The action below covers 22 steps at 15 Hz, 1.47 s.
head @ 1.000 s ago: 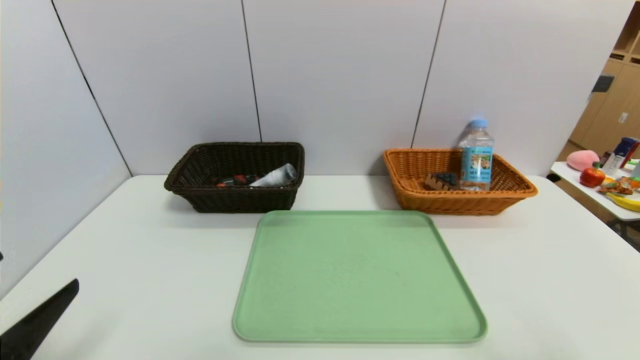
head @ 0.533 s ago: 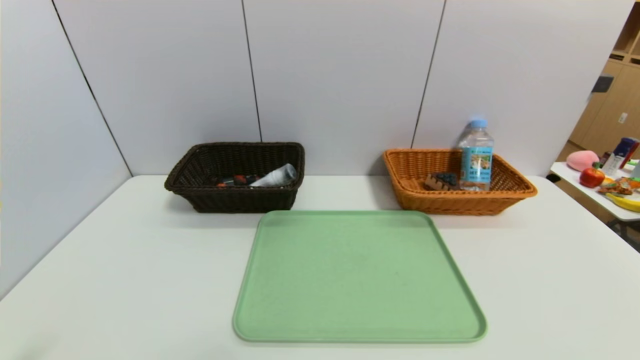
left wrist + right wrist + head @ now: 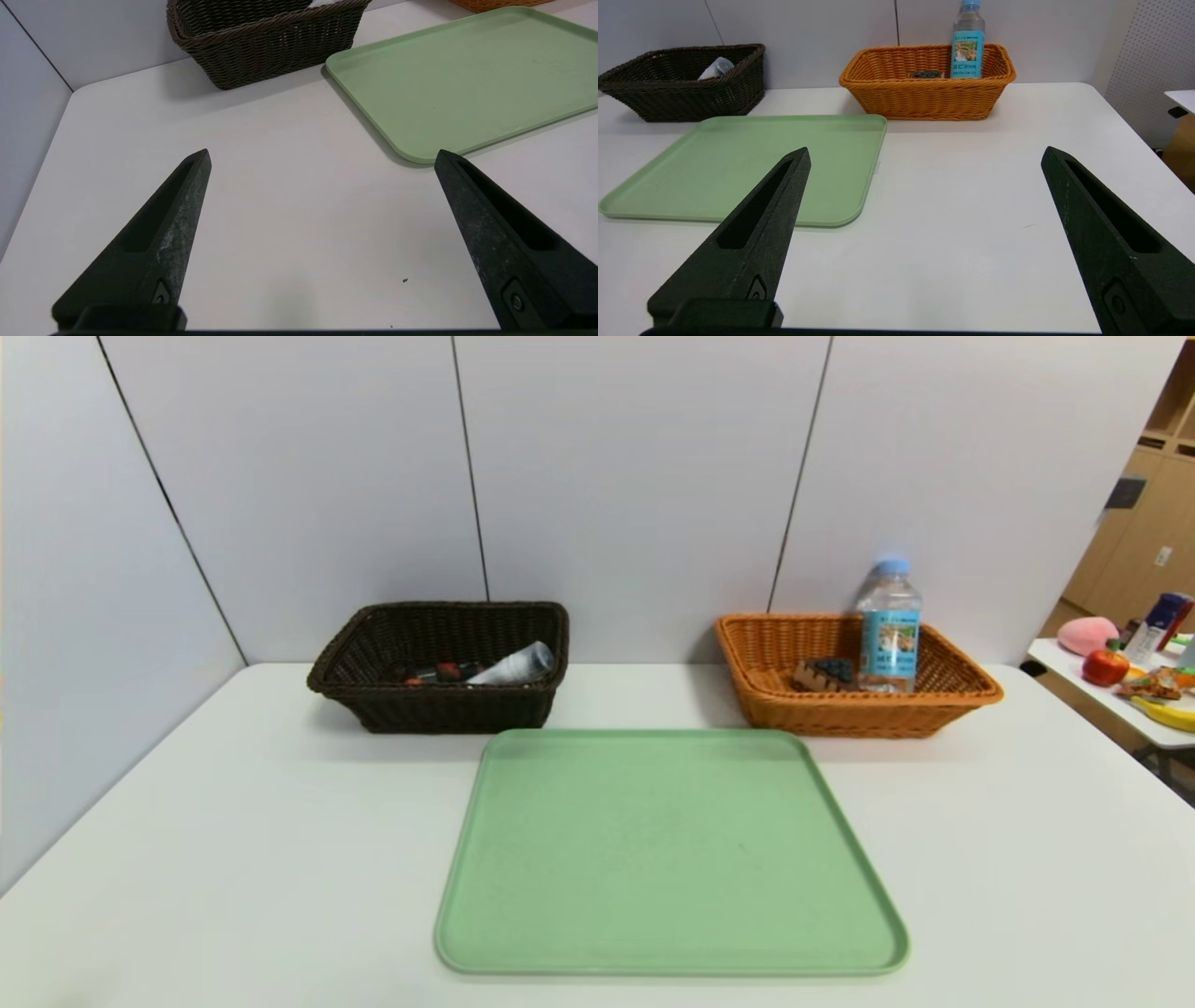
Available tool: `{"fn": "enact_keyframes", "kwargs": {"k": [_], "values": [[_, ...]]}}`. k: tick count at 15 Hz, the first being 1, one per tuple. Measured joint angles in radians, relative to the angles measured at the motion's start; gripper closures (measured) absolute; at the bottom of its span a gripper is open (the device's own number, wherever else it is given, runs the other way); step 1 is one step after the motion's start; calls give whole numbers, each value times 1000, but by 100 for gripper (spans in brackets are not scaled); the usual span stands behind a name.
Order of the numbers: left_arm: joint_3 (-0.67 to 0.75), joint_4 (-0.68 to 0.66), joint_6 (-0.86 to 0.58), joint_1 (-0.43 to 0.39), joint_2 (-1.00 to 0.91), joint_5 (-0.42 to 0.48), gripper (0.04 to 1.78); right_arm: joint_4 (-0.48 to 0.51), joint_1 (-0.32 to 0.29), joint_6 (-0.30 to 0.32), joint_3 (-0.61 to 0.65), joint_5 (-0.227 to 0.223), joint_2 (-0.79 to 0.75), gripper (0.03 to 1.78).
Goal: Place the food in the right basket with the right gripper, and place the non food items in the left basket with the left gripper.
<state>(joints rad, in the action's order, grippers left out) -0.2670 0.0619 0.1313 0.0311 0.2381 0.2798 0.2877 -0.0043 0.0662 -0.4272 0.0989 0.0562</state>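
The water bottle (image 3: 968, 43) carries a blue printed label, its writing too small to read.

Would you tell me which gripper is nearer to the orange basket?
Right. The right gripper hovers over the table, facing the orange basket; the left gripper hovers to the left of the green tray, nearer the dark basket.

dark basket (image 3: 439, 665) | contents part-hidden by wall | soap unseen

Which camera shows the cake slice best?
The head view: the chocolate cake slice shows its side and berry topping inside the orange basket. The right wrist view shows only its dark top over the rim. The left wrist view misses it.
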Motion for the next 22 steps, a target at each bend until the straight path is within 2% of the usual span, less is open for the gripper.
{"fn": "enact_keyframes", "kwargs": {"k": [4,6,9,13,14,20,22], "values": [[49,37,-7,-13,-120,4,13,-1,0,-50,37,3,-38,11],[77,51,-6,-18,-186,-3,13,-36,0,-76,66,8,-50,11],[96,-73,26,-20,-225,-32,13,-204,0,-128,121,4,-57,11],[120,-184,146,-21,-237,-173,13,-495,0,-254,249,14,-57,10],[128,-187,149,-21,-238,-195,13,-522,0,-263,265,13,-57,10],[259,-160,112,-20,-239,-251,13,-512,1,-264,401,6,-57,10],[265,-108,98,-20,-239,-245,13,-442,1,-266,420,-5,-57,10]]}}
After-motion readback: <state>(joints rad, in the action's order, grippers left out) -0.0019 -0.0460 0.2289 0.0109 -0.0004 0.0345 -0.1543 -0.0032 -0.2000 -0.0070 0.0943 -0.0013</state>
